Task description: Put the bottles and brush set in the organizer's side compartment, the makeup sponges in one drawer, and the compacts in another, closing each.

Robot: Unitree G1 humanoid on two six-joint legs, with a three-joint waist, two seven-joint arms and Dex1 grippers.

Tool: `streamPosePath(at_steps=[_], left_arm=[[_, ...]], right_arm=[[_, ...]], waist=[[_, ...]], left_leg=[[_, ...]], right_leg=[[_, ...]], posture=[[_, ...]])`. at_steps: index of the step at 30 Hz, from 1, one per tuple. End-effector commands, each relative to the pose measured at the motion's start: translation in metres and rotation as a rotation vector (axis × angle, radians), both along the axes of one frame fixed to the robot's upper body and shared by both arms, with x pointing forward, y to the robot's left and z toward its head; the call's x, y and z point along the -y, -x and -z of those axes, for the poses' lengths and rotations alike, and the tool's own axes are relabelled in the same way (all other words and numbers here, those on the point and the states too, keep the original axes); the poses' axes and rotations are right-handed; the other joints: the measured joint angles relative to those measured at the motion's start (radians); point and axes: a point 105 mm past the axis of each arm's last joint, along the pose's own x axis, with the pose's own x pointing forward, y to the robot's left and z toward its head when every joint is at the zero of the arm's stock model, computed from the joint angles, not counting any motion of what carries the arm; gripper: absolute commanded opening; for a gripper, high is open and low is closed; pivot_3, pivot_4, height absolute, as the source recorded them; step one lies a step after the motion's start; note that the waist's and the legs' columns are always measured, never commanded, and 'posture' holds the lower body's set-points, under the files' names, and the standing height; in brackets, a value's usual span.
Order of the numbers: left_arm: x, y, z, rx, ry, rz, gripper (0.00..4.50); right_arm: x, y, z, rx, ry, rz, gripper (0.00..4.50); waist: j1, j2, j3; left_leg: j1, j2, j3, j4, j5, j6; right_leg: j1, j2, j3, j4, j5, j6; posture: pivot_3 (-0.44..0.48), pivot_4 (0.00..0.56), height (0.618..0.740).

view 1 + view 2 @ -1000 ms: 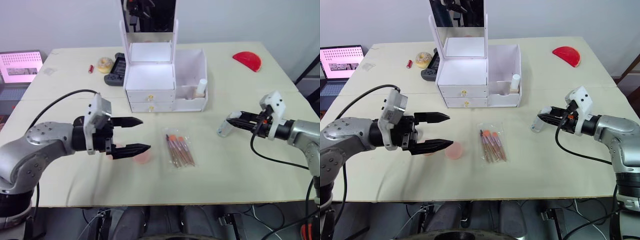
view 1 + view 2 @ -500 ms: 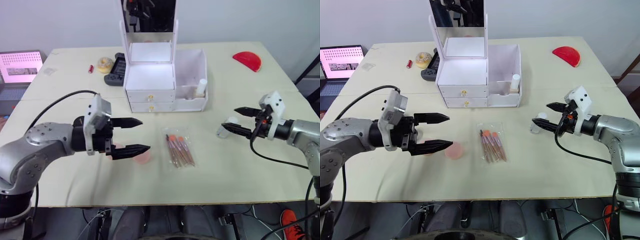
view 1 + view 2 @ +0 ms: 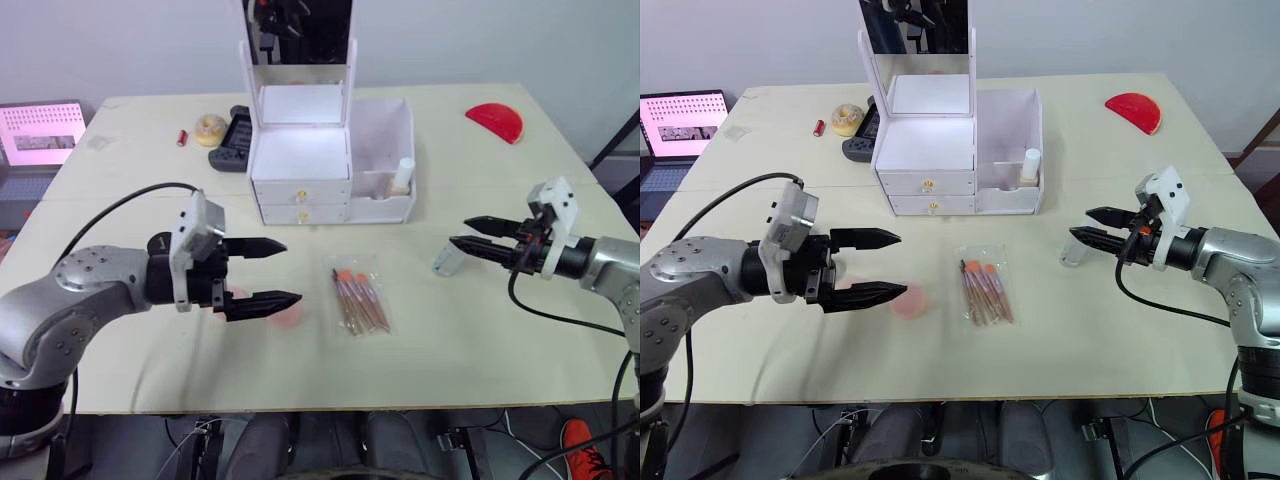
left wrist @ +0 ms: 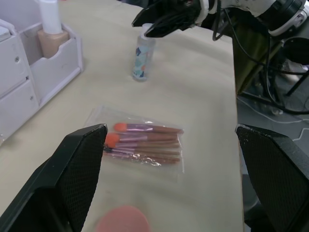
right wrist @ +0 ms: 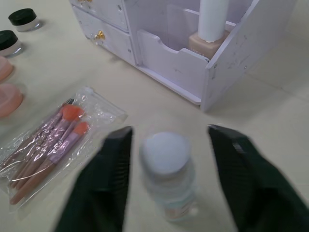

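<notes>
A small clear bottle (image 3: 446,261) with a white cap stands upright on the table at the right. My right gripper (image 3: 459,233) is open, its fingers (image 5: 115,170) apart on either side of the cap, not clamped on it. The white organizer (image 3: 300,165) sits at the centre back with both drawers shut, and a foundation bottle (image 3: 402,177) stands in its side compartment (image 3: 381,125). In front of the organizer lies the bagged brush set (image 3: 360,300). My left gripper (image 3: 291,271) hangs open over a pink sponge (image 3: 288,314). Two black-lidded jars (image 5: 21,17) stand near the drawers.
A mirror rises from the organizer's top. Behind it on the left lie a black controller (image 3: 232,140), a round donut-like item (image 3: 210,128) and a small red tube (image 3: 183,138). A red half-round object (image 3: 495,122) lies at the back right, a laptop (image 3: 40,132) far left.
My right gripper was shut on the small bottle, then opened and drew back slightly to the right. The bottle stays standing on the table. The left arm has barely moved.
</notes>
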Motion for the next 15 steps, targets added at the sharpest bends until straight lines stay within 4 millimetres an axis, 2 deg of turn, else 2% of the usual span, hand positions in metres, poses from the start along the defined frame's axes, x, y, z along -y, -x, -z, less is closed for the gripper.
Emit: streamPosePath(at_steps=[1, 9, 12, 15], left_arm=[[0.001, 0.001, -0.007, 0.042, -0.004, 0.012, 4.5], [0.001, 0.001, -0.007, 0.044, -0.003, 0.005, 4.5], [0.0, 0.0, -0.006, 0.044, -0.003, -0.001, 4.5], [0.0, -0.001, -0.006, 0.045, -0.003, -0.007, 4.5]], right_arm=[[0.001, 0.002, -0.011, 0.045, 0.033, -0.007, 0.66], [0.0, 0.001, -0.01, 0.044, 0.039, -0.013, 0.65], [-0.004, 0.001, -0.019, 0.069, 0.04, -0.027, 0.65], [-0.013, 0.001, -0.04, 0.12, 0.046, -0.066, 0.65]], waist=[[-0.001, 0.0, 0.0], [0.0, 0.0, 0.0], [-0.001, 0.0, 0.0], [-0.002, 0.0, 0.0]], left_leg=[[0.0, 0.0, 0.0, 0.0, 0.0, 0.0], [0.0, 0.0, 0.0, 0.0, 0.0, 0.0], [0.0, 0.0, 0.0, 0.0, 0.0, 0.0], [0.0, 0.0, 0.0, 0.0, 0.0, 0.0]], right_leg=[[0.0, 0.0, 0.0, 0.0, 0.0, 0.0], [0.0, 0.0, 0.0, 0.0, 0.0, 0.0], [0.0, 0.0, 0.0, 0.0, 0.0, 0.0], [0.0, 0.0, 0.0, 0.0, 0.0, 0.0]], posture=[[0.0, 0.15, 0.74], [0.0, 0.15, 0.74], [0.0, 0.15, 0.74], [0.0, 0.15, 0.74]])
